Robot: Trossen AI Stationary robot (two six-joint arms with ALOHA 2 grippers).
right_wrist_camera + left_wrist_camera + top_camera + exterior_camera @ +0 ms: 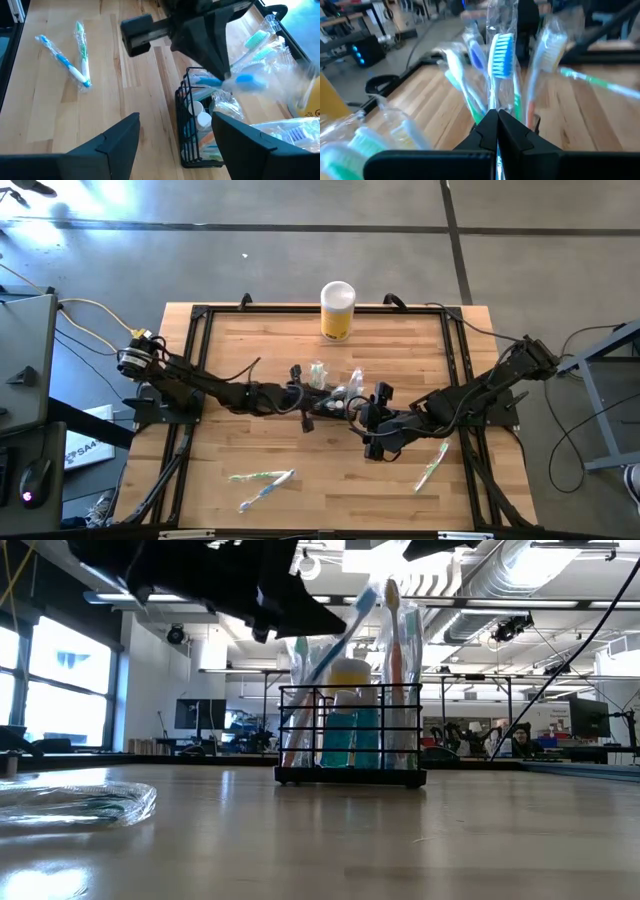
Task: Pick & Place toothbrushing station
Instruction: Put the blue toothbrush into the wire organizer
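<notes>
The black wire-mesh caddy [350, 735] stands on its base at the table's middle and also shows in the right wrist view [196, 125]. It holds several wrapped toothbrushes and small bottles. My left gripper [497, 117] is above it, coming from the left, shut on a blue-bristled toothbrush [502, 55] in a clear wrapper. My right gripper [175, 120] is open and empty, just to the near right of the caddy [335, 395]. My left gripper pinches the wrapped blue-bristled toothbrush's handle [496, 106] between its two fingers, a short way below the head. The fingers come slanting down from the table's left and lie across the brush. The brush slants [345, 632] with its head up and its lower end inside the caddy.
A yellow cylinder with a white lid [338, 310] stands at the far edge. Two wrapped toothbrushes [262, 480] lie near the front left and one [432, 464] near the front right. A black frame [200, 315] runs around the tabletop.
</notes>
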